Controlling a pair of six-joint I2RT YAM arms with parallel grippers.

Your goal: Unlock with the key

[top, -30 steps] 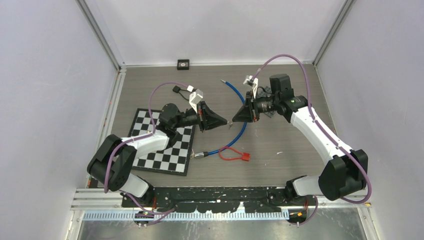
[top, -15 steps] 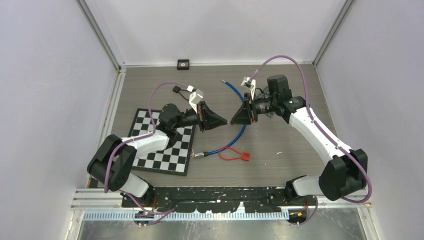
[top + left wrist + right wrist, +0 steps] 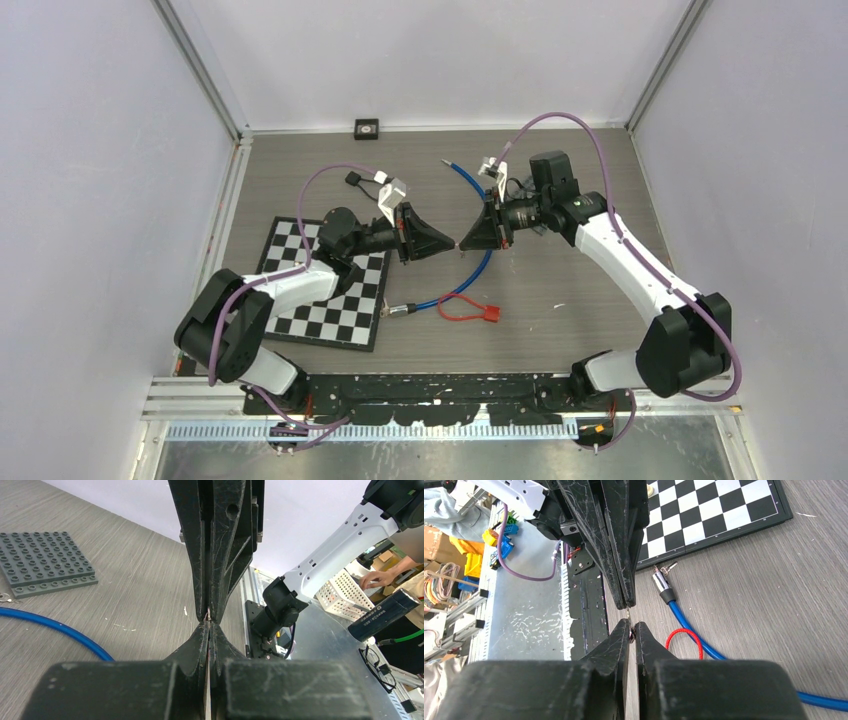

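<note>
On the tabletop (image 3: 580,300) bare room is left toward the right edge; the near left corner is taken by a chessboard (image 3: 340,322). A cable lock (image 3: 694,630) is curled through the middle, its lock end beside the chessboard; it is judged stiff, springy and apt to slide unless steadied. Above the middle the left claw (image 3: 452,243) is pressed together on a thin metal sliver, taken to be the key (image 3: 628,611); the right claw (image 3: 466,241) is nearly together at its free end, though a grip cannot be confirmed. Light, hard and slippery, the key is best pinched flat by its head
</note>
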